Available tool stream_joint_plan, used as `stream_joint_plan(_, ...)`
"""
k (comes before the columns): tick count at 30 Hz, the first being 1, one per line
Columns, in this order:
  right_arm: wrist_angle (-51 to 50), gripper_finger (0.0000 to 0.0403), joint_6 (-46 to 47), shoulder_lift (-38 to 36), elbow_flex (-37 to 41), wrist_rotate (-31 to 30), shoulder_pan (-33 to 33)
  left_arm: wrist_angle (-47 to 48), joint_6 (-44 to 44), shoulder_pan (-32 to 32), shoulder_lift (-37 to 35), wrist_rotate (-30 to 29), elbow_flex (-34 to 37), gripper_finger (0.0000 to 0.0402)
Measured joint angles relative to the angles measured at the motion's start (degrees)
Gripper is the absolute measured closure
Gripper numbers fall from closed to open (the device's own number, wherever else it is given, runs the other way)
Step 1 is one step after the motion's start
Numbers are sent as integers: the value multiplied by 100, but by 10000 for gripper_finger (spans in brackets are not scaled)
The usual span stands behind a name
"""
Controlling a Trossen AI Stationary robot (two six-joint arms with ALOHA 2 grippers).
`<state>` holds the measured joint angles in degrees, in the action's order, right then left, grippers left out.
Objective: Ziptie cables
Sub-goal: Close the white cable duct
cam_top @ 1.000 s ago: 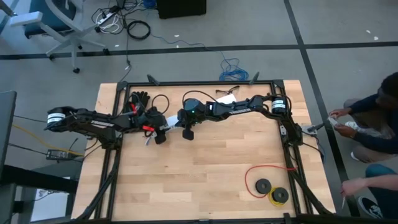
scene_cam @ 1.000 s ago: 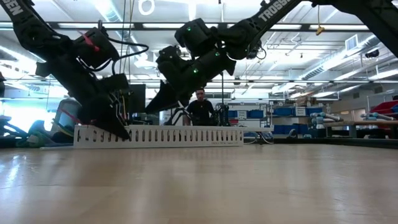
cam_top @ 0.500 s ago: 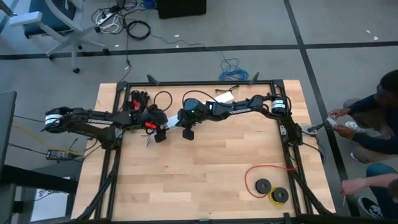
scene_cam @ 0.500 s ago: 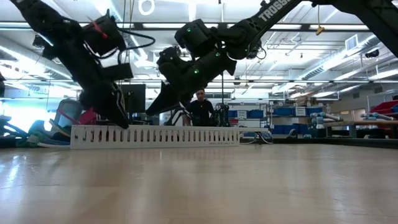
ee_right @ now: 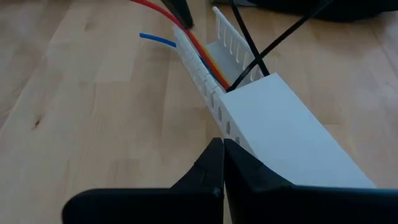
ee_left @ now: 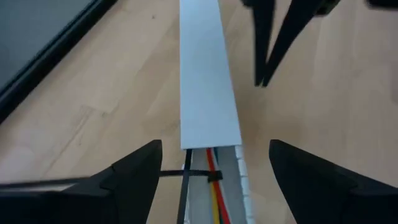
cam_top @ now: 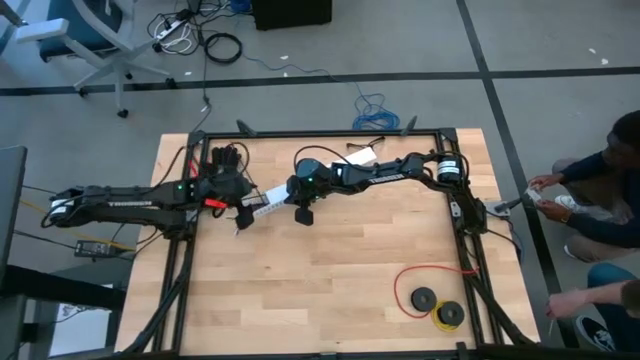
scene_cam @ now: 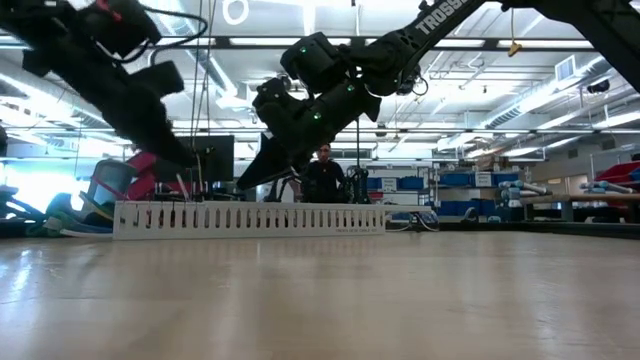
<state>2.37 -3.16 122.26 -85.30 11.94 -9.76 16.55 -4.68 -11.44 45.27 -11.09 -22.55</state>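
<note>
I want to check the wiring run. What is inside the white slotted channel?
Red, orange and yellow wires lie in the open end of the white slotted channel, with two black zip ties. Farther along, the lid covers whatever is inside.

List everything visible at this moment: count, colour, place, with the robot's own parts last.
Slotted channel: one, white, lid partly on, far-left part of the table.
Cables: one bundle, red, yellow and orange among them, lying in the channel's uncovered end.
Zip ties: two, black, at the cables.
Blue wire end: one, on the wood beside the channel.
Red wire loop: one, near-right corner, with two spools.
People: two, right of the table.
Left claw: open, over the channel's end.
Right claw: shut, beside the lid.
</note>
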Motion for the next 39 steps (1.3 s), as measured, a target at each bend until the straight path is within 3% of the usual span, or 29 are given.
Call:
stream_joint_plan(8, 36, 403, -2, -2, 0, 29, 12, -435, -378, -2, 101, -120, 718, 94)
stream_joint_plan(18, 37, 403, -2, -2, 0, 26, 40, -581, -466, 0, 368, -118, 746, 94)
stream_joint_plan(30, 37, 403, -2, -4, 0, 26, 80, -1091, -464, -7, 1504, 4, 748, 94)
stream_joint_plan(39, 7, 403, -27, -4, 0, 26, 87, -1316, -441, -7, 1864, 2, 746, 102)
